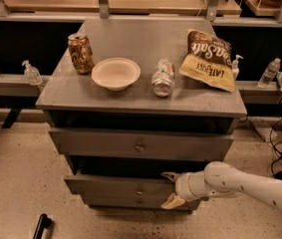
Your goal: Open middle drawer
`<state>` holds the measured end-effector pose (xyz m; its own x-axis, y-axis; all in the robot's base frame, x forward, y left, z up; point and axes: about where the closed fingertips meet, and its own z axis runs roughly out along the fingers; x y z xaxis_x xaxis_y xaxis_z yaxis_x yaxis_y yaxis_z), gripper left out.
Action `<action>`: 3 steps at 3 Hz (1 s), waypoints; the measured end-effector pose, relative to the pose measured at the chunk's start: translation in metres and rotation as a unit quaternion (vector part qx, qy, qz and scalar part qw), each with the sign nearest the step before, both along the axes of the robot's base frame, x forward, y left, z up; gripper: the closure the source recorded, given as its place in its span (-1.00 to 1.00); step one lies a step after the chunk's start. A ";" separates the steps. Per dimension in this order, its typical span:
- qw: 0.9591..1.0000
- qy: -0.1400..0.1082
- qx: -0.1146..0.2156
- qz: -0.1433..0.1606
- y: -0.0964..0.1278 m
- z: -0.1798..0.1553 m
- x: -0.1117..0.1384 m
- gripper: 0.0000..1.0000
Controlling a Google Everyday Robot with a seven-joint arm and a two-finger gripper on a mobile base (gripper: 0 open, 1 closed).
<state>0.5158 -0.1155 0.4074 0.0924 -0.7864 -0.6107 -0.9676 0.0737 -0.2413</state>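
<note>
Brown drink can [80, 53] standing at left of grey cabinet surface [130, 97], white round bowl [115, 73], silver drink can [163, 77] lying down, yellow-brown chip bag [208, 59], below, grey flat-fronted middle drawer [111, 185] sitting slightly out, end effector [171, 188] spreading wide, fingers straddling the drawer front's right end.

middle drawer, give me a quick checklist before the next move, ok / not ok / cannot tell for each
1. Right target: ok. The gripper is at the middle drawer, right of its knob.
2. Hold on the front: cannot tell. The fingers are spread open, one tip at the panel's upper edge and one below it.
3. Drawer open: not ok. It is only partly out, with a dark gap above it.
4. Pull path: ok. The black object on the floor lies off to the left.
5. Load on top: ok. The can, bowl and chip bag sit back from the edge. The silver can lies on its side and might roll.
</note>
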 end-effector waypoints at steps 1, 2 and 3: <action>1.000 0.000 0.000 0.000 0.000 0.000 0.000 -0.32; 1.000 0.000 0.000 0.000 0.000 0.000 0.000 -0.28; 1.000 0.000 0.000 0.000 0.000 0.000 0.000 -0.40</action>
